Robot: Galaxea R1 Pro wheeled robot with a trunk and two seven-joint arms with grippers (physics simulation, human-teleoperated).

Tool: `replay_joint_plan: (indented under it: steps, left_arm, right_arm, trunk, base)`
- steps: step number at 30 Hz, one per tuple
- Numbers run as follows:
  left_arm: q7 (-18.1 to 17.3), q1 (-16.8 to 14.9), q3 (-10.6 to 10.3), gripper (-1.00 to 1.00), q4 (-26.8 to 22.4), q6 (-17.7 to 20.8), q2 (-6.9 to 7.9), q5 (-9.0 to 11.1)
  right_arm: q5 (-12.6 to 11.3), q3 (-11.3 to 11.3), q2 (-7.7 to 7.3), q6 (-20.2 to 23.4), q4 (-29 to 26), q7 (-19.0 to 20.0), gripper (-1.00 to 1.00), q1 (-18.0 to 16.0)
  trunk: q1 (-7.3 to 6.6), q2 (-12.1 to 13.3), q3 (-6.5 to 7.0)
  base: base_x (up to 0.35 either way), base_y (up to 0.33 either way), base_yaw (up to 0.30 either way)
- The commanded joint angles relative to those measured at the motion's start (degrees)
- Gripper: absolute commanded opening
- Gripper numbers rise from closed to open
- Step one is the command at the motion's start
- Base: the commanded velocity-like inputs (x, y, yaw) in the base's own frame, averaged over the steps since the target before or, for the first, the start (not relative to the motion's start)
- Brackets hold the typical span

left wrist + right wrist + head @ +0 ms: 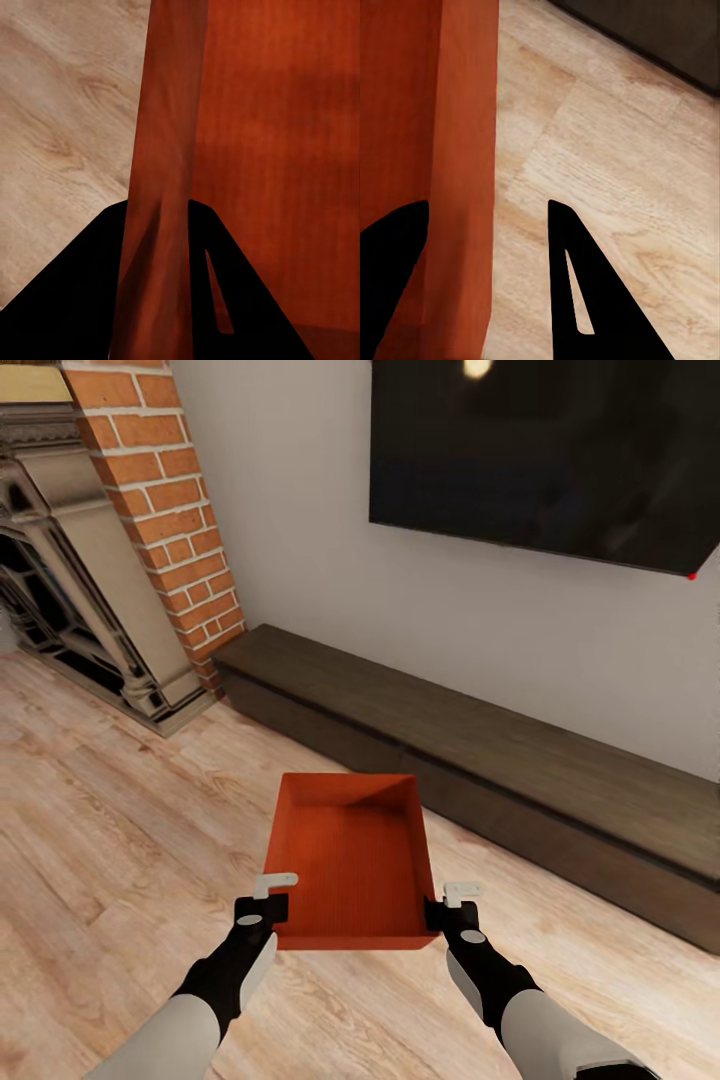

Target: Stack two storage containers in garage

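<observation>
At the far left of the head view stands an ornate fireplace [75, 580] beside a red brick column [165, 500]; light wood plank floor [110, 810] runs from there across the living room.

The left gripper [268, 895] is clamped on the left wall of the storage container [352, 855] near its close corner; in the left wrist view that orange-red wall [161, 187] runs between the two dark fingers [75, 300], which press against it from both sides.

The container (lidless, its ribbed inside bare) is held level between the two arms, above the wood planks and just in front of the low dark TV bench [520, 760].

The right gripper [452, 900] grasps the right wall near its close corner; in the right wrist view one finger [390, 277] lies inside the bin and the other [585, 292] outside, with the wall [461, 187] between them.

Above the bench a large dark television [540, 450] hangs on the white wall [300, 540].
</observation>
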Motion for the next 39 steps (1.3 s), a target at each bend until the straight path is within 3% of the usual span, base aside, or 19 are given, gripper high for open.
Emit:
replay_joint_plan:
  steps: [1,39]
  left_arm:
    - [0.75,0.02,-0.25,-1.0,-0.16,0.49,0.22,-0.24]
    - [0.75,0.01,-0.25,-1.0,-0.29,0.46,0.37,-0.17]
  right_arm:
    - [0.16,0.17,-0.04,-0.13,0.07,-0.56,-1.0,-0.04]
    - [0.08,0.17,-0.12,0.13,0.14,-0.31,-1.0,-0.04]
  trunk:
    - [-0.23,0.4,0.24]
    - [-8.57,15.64,10.48]
  base:
    - [0.0,0.0,0.0]
    - [0.0,0.0,-0.008]
